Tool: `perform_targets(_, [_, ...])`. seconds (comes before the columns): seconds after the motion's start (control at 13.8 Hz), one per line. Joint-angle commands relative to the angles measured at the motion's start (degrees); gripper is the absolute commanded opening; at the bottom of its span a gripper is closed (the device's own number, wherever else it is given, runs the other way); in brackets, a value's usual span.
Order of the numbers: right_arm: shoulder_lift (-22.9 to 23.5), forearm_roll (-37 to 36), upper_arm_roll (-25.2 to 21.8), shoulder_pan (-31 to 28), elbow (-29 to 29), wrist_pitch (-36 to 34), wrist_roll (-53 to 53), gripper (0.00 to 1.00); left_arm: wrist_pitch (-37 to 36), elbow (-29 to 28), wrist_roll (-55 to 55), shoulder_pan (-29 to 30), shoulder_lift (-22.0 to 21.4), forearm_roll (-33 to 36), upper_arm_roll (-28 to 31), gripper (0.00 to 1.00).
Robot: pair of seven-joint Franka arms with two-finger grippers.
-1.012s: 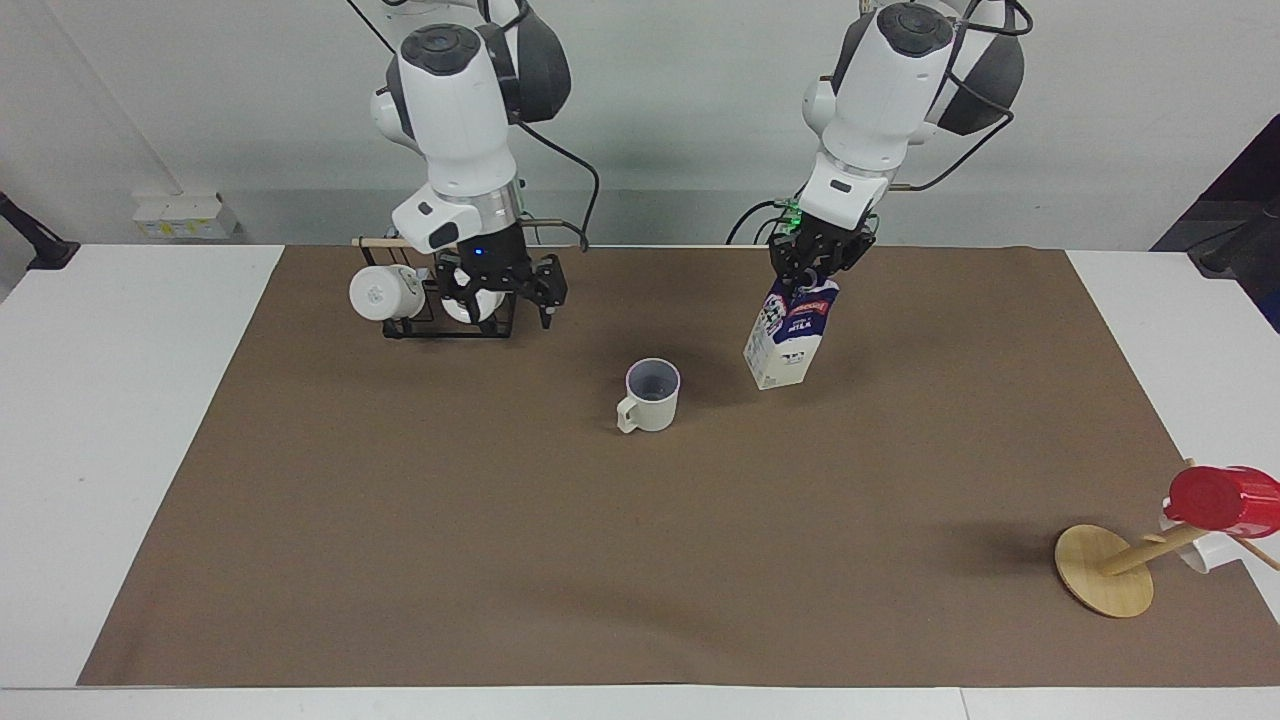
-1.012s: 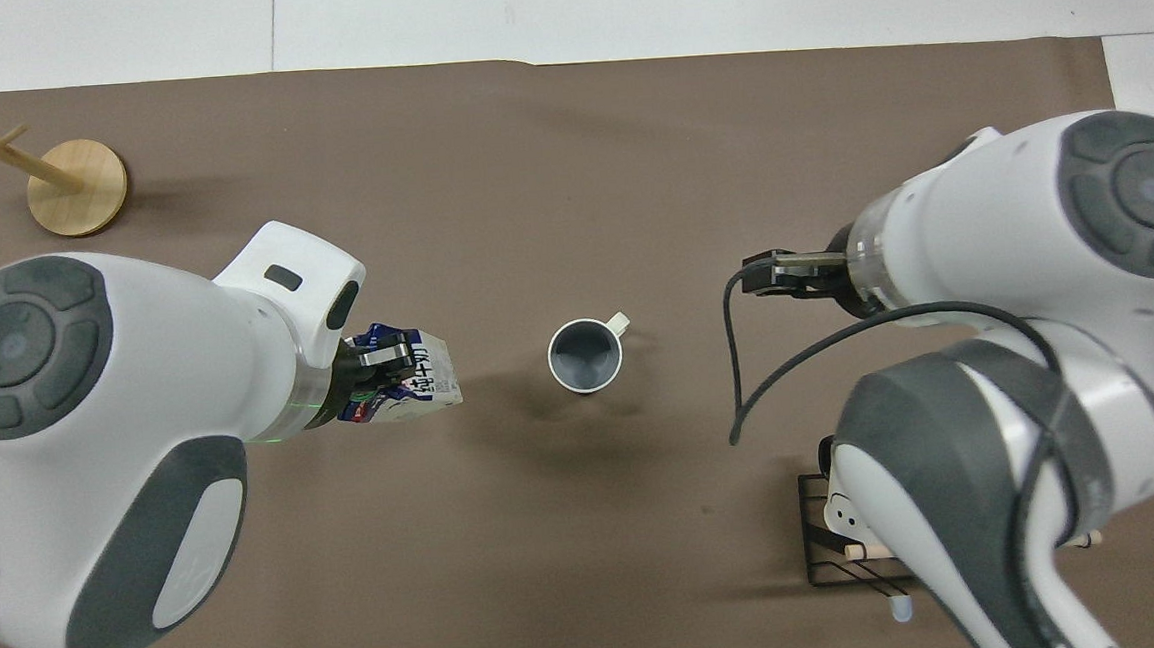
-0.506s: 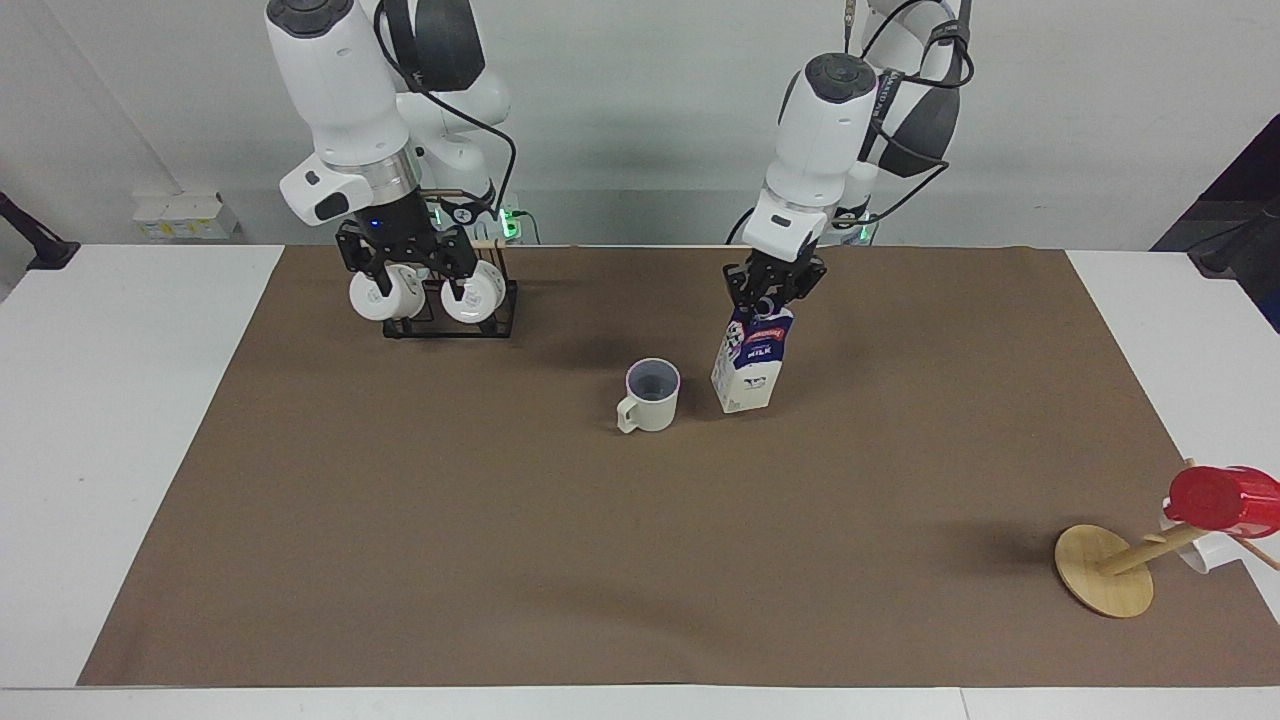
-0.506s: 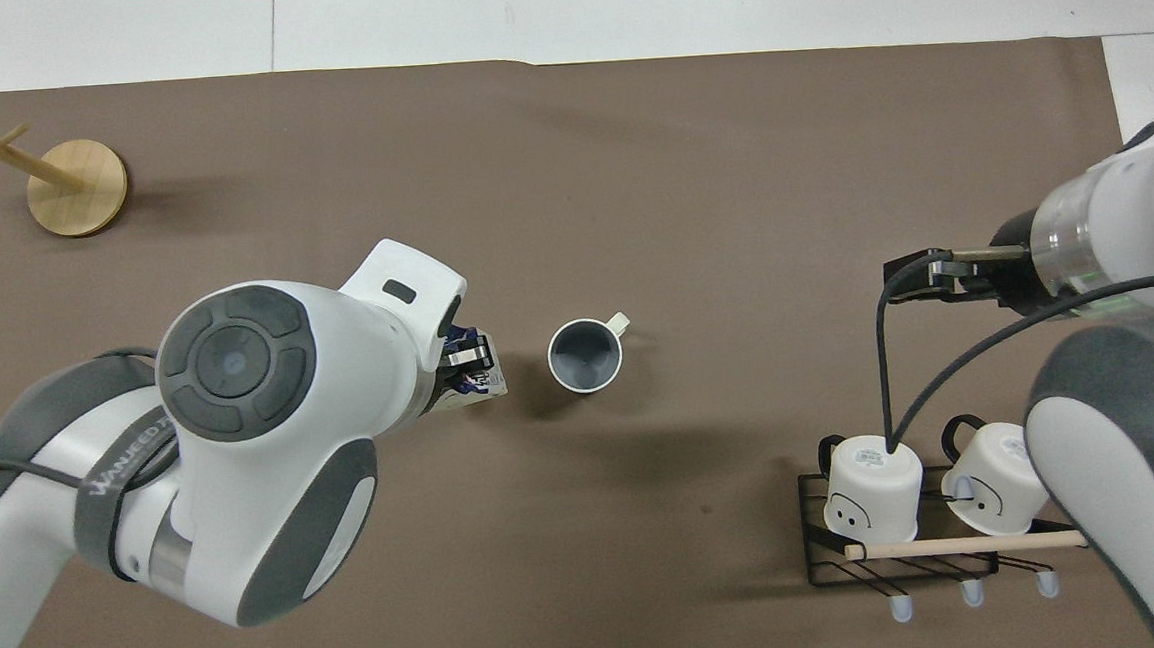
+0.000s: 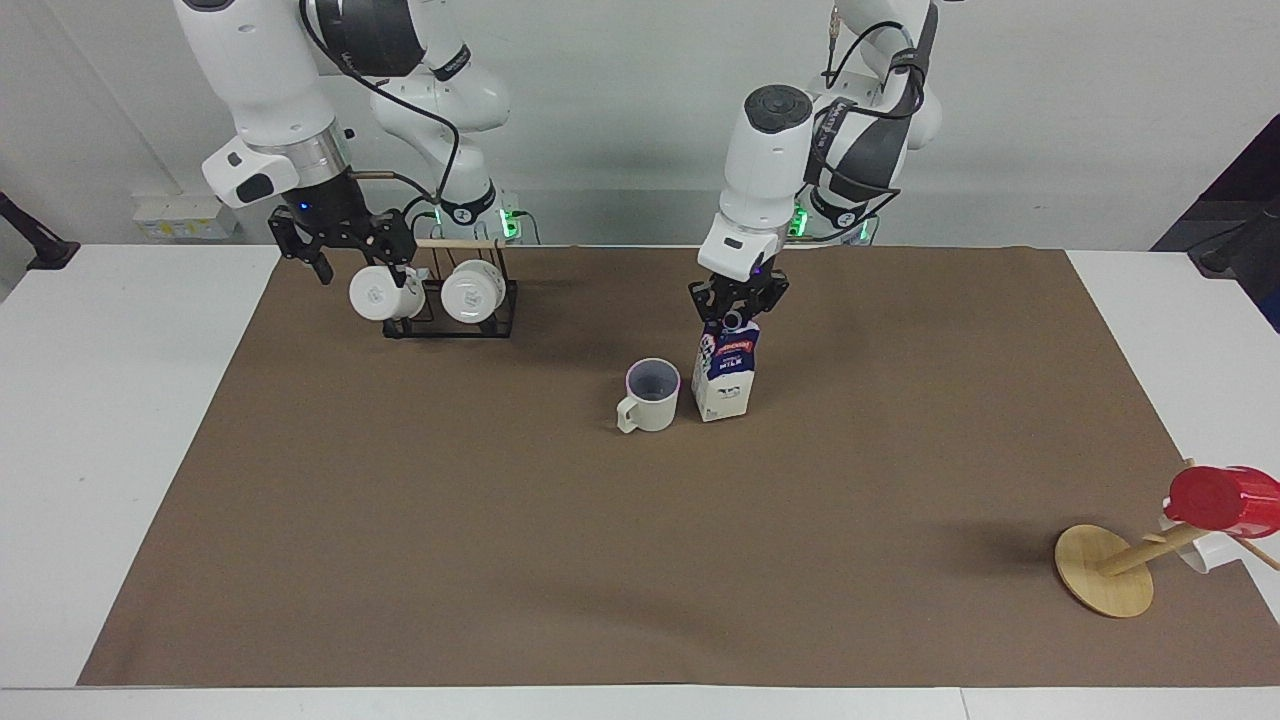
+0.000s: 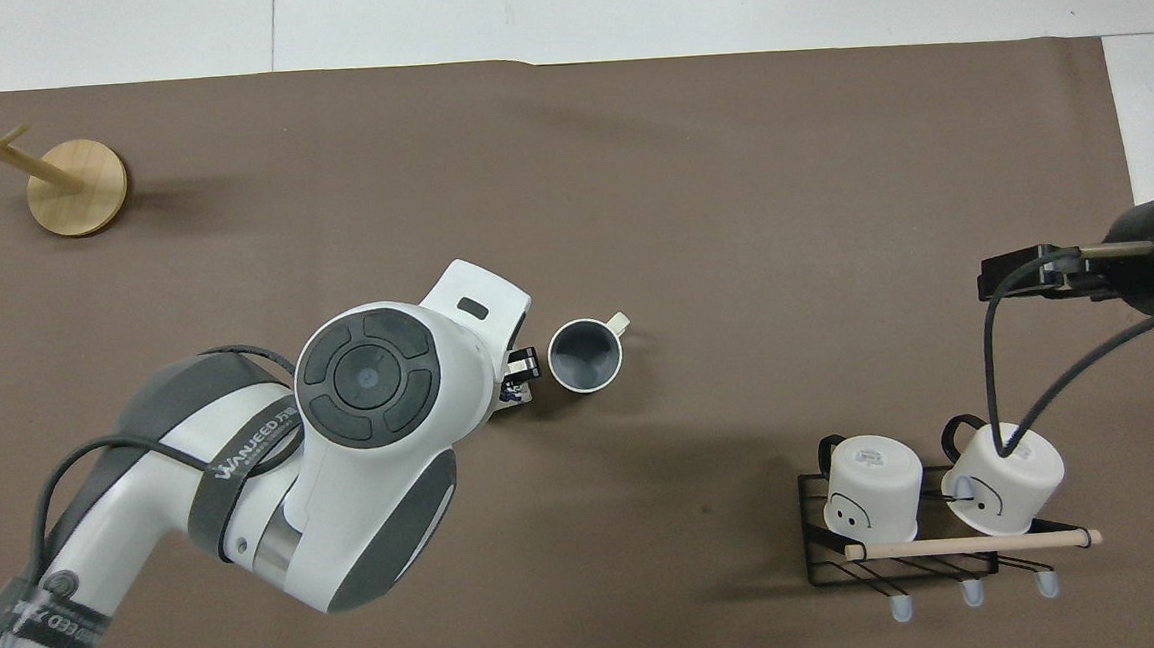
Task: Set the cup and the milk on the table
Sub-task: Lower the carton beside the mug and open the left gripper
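Observation:
The cream-white cup [image 5: 650, 397] stands upright on the brown sheet of the table [image 5: 600, 560], its handle turned away from the robots; from overhead its grey inside shows [image 6: 585, 355]. Close beside it, toward the left arm's end, the milk [image 5: 725, 372] stands nearly upright with its base down at the sheet. My left gripper [image 5: 737, 308] is shut on the carton's gable top. Overhead, the left arm hides the milk except for a sliver [image 6: 516, 393]. My right gripper [image 5: 360, 262] hangs open and empty over the sheet in front of the mug rack.
A black wire rack [image 5: 445, 318] with two white mugs sits near the right arm's base [image 6: 911, 544]. A wooden mug tree [image 5: 1105, 570] carrying a red cup [image 5: 1220, 498] stands at the left arm's end, farthest from the robots.
My left gripper has carried the milk toward the cup, turned it from tilted to nearly upright and lowered it to the sheet. The right arm has drawn back from the middle toward the rack.

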Motion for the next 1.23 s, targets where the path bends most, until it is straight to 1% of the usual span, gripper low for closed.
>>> perform_targets(0.0, [-0.27,0.20,0.50,-1.72,5.53,-5.38,-2.26,1.00,3.15,-2.63,-1.14,-1.05,-0.67,1.44,0.95,0.38])
perform_targets(0.07, [0.00,-0.15,0.24,-2.16,7.55,-7.31,-3.66,1.00,3.16,-2.73,-1.14,-1.05,-0.75,1.44,0.95,0.39])
perform_targets(0.14, [0.09,-0.24,-0.28,-2.68,9.31,-8.90,-5.33,1.00,3.16,-2.73,-1.14,-0.96,-0.75,1.44,0.95,0.45])
perform_targets(0.22, [0.17,-0.33,-0.72,-2.69,10.72,-11.09,-6.39,1.00,3.16,-2.73,-1.14,-0.96,-0.75,1.44,0.95,0.52])
perform_targets(0.29, [0.26,-0.24,-0.90,-2.78,11.69,-13.37,-6.66,1.00,3.07,-2.73,-1.05,-1.05,-0.75,1.44,0.95,0.72])
perform_targets(0.36, [0.35,0.02,-1.17,-2.95,12.75,-14.53,-6.84,1.00,2.98,-2.64,-1.05,-1.05,-0.75,1.44,0.95,0.97])
perform_targets(0.43, [0.09,0.28,-1.08,-2.52,12.32,-13.58,-6.49,1.00,2.37,-2.20,-1.14,-1.05,-0.67,1.44,0.95,1.00])
perform_targets(0.58, [-1.31,0.20,-0.90,-2.08,9.69,-12.70,-6.74,1.00,1.85,-1.67,-0.79,-0.87,-1.63,1.44,0.95,1.00])
perform_targets(0.72, [-1.32,-0.06,-0.99,-2.51,9.16,-11.90,-7.45,1.00,-4.71,1.74,0.08,-0.08,-3.21,1.44,1.12,1.00])
perform_targets(0.87, [-1.23,-0.24,-1.08,-3.30,8.98,-11.81,-9.81,1.00,-12.01,5.43,4.98,0.97,-4.88,1.35,1.91,1.00])
perform_targets(1.01, [-0.62,-1.03,-1.25,-3.92,10.37,-12.68,-12.01,1.00,-17.21,7.64,11.05,3.95,-7.68,1.27,2.00,1.00])
perform_targets(1.16, [-0.36,-2.08,-1.43,-3.92,11.70,-14.53,-13.51,1.00,-22.04,9.39,19.73,9.56,-10.15,0.83,2.26,1.00])
